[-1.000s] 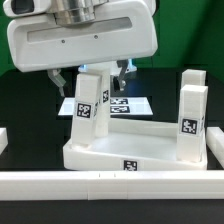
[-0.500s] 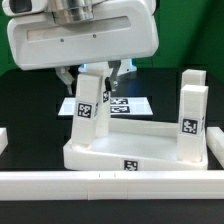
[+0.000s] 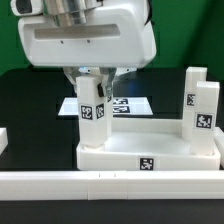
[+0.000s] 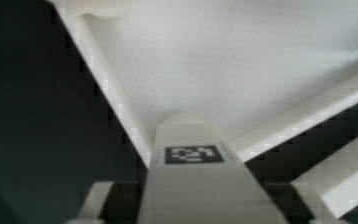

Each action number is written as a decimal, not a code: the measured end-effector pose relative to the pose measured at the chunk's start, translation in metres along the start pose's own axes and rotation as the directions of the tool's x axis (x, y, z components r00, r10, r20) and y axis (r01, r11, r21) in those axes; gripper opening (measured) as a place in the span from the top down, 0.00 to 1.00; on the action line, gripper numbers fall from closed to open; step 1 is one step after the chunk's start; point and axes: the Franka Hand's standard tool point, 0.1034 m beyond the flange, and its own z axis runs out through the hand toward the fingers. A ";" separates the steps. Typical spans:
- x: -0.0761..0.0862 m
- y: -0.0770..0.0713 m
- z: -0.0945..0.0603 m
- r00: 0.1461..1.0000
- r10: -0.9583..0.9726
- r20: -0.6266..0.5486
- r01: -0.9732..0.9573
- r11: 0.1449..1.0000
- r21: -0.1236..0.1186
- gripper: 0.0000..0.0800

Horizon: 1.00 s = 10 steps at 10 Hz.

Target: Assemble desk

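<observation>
The white tray-like tabletop (image 3: 150, 141) lies upside down with its rim up. A tagged white leg (image 3: 92, 108) stands upright in its corner socket on the exterior view's left. My gripper (image 3: 93, 76) is over this leg, its fingers pressed to the leg's sides near the top. In the wrist view the leg (image 4: 197, 175) fills the gap between my fingers (image 4: 101, 200), with the tabletop (image 4: 229, 70) below. Two more tagged legs (image 3: 204, 108) stand at the tabletop's right end.
The marker board (image 3: 130, 104) lies flat behind the tabletop. A long white rail (image 3: 110, 183) runs along the front edge of the table. A small white part (image 3: 3, 141) shows at the exterior view's left edge.
My fingers have closed in from wide apart onto the left leg. The tabletop with its legs has shifted toward the exterior view's right.
</observation>
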 end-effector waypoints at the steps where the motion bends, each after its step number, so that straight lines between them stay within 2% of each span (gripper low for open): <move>1: 0.004 -0.015 0.001 0.989 0.148 -0.008 -0.148 0.989 0.008 0.63; 2: 0.006 -0.023 0.001 0.952 0.305 -0.013 -0.305 0.952 0.017 0.63; 3: 0.007 -0.025 0.002 0.895 0.446 -0.010 -0.445 0.895 0.033 0.63; 4: 0.010 -0.027 0.002 0.804 0.595 0.014 -0.594 0.800 0.078 0.63; 5: 0.010 -0.029 0.002 0.763 0.646 0.019 -0.645 0.759 0.090 0.63; 6: 0.010 -0.029 0.002 0.777 0.630 0.017 -0.628 0.773 0.090 0.63; 7: 0.010 -0.029 0.003 0.791 0.612 0.015 -0.611 0.787 0.090 0.55; 8: 0.010 -0.028 0.003 0.799 0.601 0.013 -0.599 0.796 0.089 0.37; 9: 0.010 -0.026 0.003 0.908 0.420 -0.012 -0.418 0.905 0.081 0.37; 10: 0.009 -0.026 0.003 0.967 0.254 -0.036 -0.251 0.966 0.063 0.22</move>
